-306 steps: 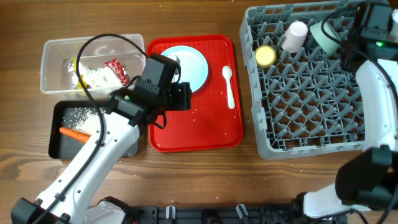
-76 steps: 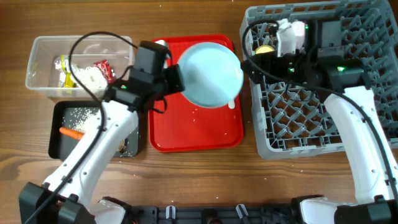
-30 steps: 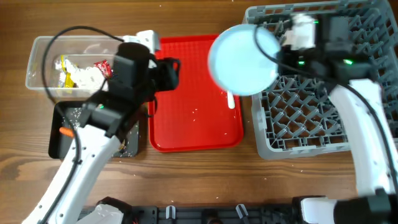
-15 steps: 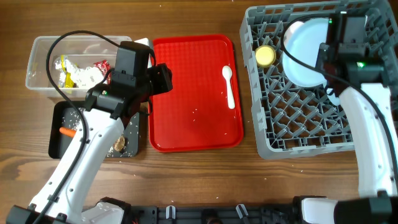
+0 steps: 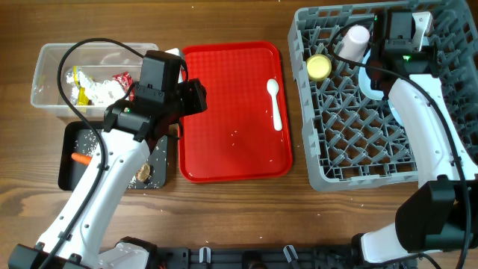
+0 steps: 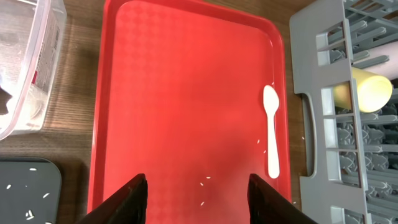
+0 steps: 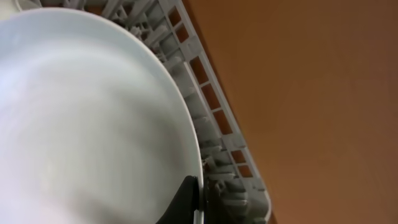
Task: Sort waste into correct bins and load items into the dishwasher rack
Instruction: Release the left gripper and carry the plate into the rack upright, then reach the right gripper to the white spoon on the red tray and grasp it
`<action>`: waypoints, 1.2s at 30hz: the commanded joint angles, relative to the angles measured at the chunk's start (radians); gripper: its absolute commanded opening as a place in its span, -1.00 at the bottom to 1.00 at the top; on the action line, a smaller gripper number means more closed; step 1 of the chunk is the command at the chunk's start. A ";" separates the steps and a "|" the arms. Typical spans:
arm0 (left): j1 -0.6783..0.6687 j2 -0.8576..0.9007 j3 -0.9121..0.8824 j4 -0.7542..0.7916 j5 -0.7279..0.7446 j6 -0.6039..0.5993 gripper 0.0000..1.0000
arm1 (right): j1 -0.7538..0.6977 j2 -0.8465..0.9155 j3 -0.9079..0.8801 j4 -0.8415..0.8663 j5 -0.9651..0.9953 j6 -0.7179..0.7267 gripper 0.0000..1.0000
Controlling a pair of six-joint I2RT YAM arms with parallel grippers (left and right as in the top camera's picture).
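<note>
1. One item for loading lies outside the dishwasher rack [image 5: 373,161] in the overhead view: the white spoon [image 5: 275,104], on the red tray [image 5: 224,157] near its rack-side edge. Your left gripper [image 5: 193,97] hangs over the tray's opposite edge. The spoon therefore lies across the tray from it, toward the rack. Your right gripper [image 5: 392,41] is at the rack's far side with the light blue plate [image 5: 367,82].
2. Left wrist view: the jaws are spread and hold nothing. The spoon lies ahead, offset toward the right-hand finger [image 6: 267,199]. Its long axis runs away from the camera, bowl end farthest, crosswise to the fingers' closing line. I judge you need only a sideways shift, no wrist turn.
3. Right wrist view: both dark fingertips show, one on each side of the plate's rim. I judge this gripper to be pinching the plate, so the left arm is the nearer free one.
</note>
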 commanded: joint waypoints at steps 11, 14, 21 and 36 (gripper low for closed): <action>0.005 0.007 0.009 0.003 -0.010 0.019 0.03 | 0.077 0.006 0.003 -0.094 -0.115 -0.020 -0.90; 0.005 0.007 0.009 0.003 -0.010 0.019 0.04 | 0.127 0.006 0.004 -0.088 -0.177 -0.020 -0.23; 0.005 0.007 0.009 0.004 -0.049 0.019 0.11 | 0.171 -0.008 0.009 -0.102 -0.247 0.085 0.23; 0.191 0.007 0.009 0.031 -0.089 -0.011 0.88 | 0.314 -0.016 0.030 -0.057 -1.163 0.325 -0.10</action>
